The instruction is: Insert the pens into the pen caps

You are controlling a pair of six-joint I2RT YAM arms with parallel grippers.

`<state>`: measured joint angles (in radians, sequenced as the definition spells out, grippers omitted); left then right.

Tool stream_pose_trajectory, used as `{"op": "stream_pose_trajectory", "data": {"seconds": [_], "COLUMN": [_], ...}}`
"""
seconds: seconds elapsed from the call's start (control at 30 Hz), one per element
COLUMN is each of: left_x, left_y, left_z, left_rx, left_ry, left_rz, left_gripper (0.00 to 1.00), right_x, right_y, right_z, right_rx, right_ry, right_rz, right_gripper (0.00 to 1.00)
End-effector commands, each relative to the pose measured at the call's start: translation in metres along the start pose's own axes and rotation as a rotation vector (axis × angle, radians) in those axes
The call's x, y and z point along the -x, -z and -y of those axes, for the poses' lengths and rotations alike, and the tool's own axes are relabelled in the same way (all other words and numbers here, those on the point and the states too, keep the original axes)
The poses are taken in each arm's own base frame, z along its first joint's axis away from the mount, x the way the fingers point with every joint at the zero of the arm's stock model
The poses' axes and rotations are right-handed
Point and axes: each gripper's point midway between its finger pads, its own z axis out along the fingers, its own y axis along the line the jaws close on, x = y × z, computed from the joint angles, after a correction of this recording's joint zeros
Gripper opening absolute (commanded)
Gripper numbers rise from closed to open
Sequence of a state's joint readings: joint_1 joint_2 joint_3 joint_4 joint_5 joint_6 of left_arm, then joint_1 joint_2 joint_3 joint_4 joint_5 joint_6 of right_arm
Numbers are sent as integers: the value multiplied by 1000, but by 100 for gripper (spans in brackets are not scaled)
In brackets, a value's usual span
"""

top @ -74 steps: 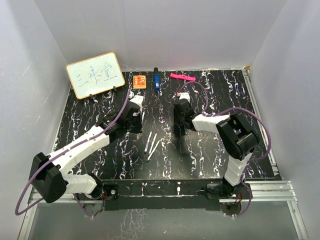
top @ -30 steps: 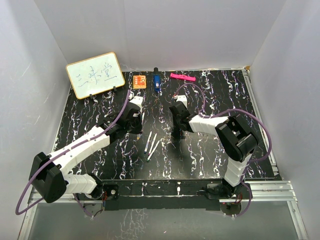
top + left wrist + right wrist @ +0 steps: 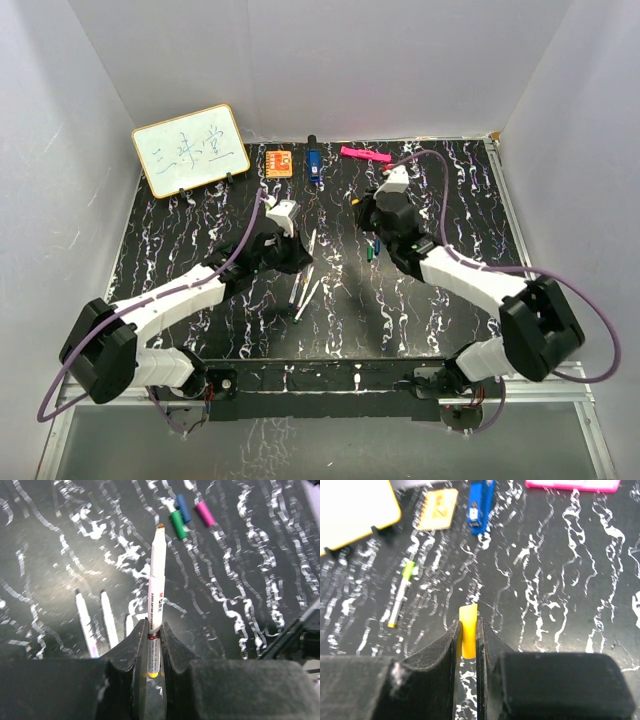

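Left gripper point(image 3: 154, 631): clenched on a white-barrelled marker pen point(image 3: 158, 575), tip pointing ahead.
Right gripper point(image 3: 467, 629): grasping a short yellow cylinder cap point(image 3: 468, 616); since earlier it has lifted off the table.
Loose caps: green cap point(image 3: 177, 524), blue cap point(image 3: 183, 507) and magenta cap point(image 3: 205, 513), just beyond the left gripper's pen tip.

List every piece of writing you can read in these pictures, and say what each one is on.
"三味堂", handwritten, reading uncertain: on the whiteboard.
"M", then print too small to read: on the barrel of the held pen.
Print on the orange block: too blurred to read.
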<state>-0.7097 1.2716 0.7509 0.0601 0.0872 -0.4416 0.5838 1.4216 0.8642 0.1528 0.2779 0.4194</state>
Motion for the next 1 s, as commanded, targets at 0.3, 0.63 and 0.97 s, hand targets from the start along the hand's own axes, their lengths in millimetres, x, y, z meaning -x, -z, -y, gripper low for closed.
{"op": "stream_pose_trajectory", "data": {"seconds": [0.3, 0.63, 0.97], "left_x": [28, 36, 47], "left_y": [-24, -25, -18], "left_z": [76, 93, 112], "left_rx": [-340, -418, -513], "left_ry": [51, 73, 92], "left_rz": [102, 122, 148], "left_gripper": [0, 0, 0], "right_x": [68, 73, 73], "right_y": [61, 87, 98], "right_z": [-41, -44, -47], "right_rx": [318, 414, 489], "right_ry": [-186, -251, -305], "right_rz": [350, 439, 494], "right_gripper": [0, 0, 0]}}
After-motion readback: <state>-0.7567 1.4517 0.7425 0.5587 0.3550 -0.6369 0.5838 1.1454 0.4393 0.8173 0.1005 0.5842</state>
